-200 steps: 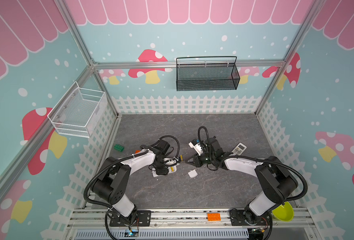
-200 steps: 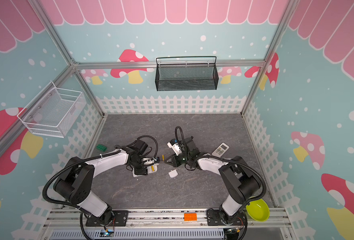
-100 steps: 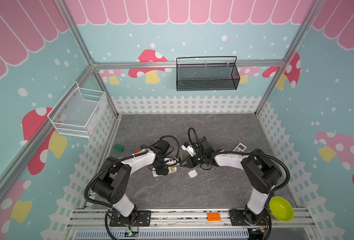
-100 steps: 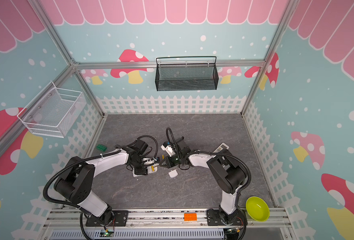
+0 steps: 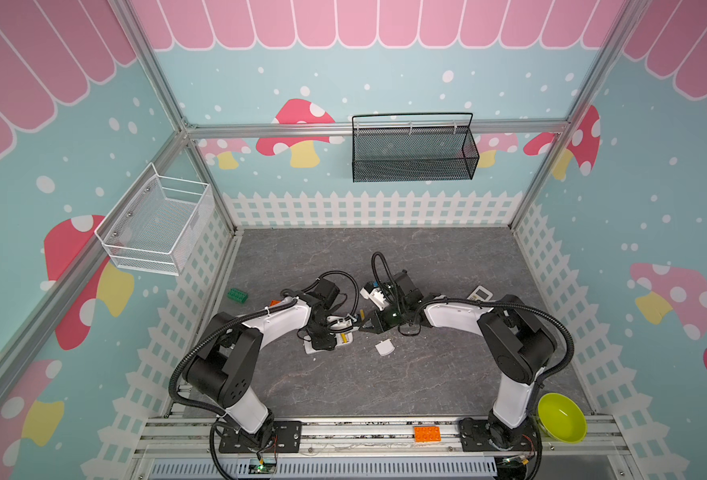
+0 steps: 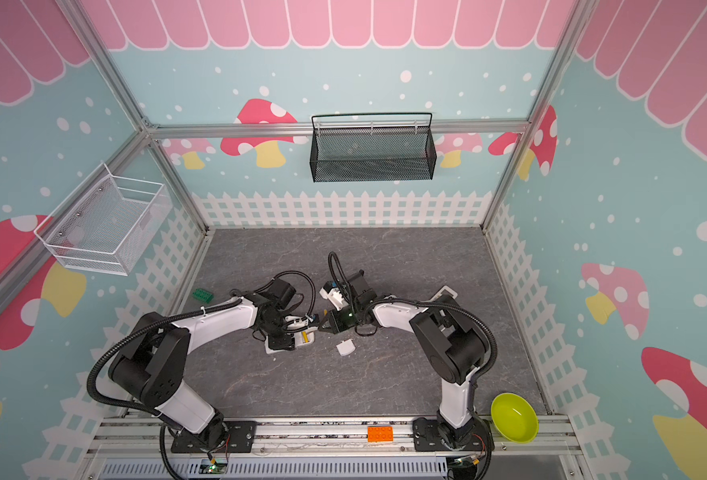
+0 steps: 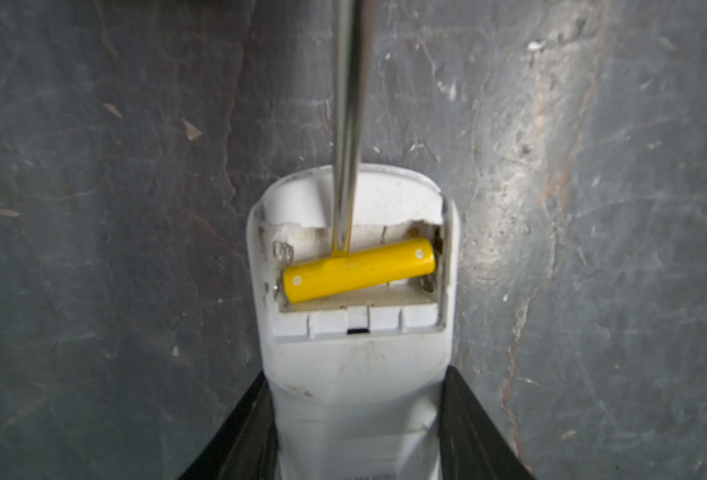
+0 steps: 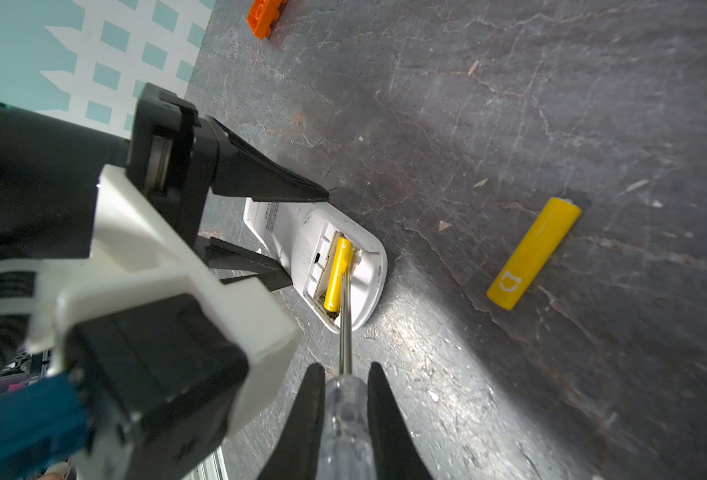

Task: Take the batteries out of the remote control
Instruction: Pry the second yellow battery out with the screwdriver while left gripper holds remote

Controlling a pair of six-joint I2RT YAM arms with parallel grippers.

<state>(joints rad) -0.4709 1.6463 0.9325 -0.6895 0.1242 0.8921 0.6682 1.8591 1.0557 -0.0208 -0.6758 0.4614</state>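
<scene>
A white remote control (image 7: 356, 365) lies back-up on the grey floor, with my left gripper (image 7: 356, 399) shut on its body. Its battery bay is uncovered and holds one yellow battery (image 7: 358, 270), tilted in the bay. My right gripper (image 8: 345, 370) is shut on a clear-handled screwdriver (image 8: 343, 411), whose metal shaft (image 7: 345, 124) touches that battery at its tip. A second yellow battery (image 8: 534, 253) lies loose on the floor. In both top views the two grippers (image 5: 322, 332) (image 5: 364, 328) meet over the remote (image 6: 277, 347).
A white battery cover (image 5: 384, 347) lies on the floor beside the remote. A second remote (image 5: 480, 294) sits behind the right arm. A green brick (image 5: 237, 295) and an orange brick (image 8: 266, 14) lie at the left. A green bowl (image 5: 561, 417) stands at the front right.
My right arm has swung left, bringing the screwdriver in over the remote, and the green bowl came fully into view. The left arm and the remote have not moved.
</scene>
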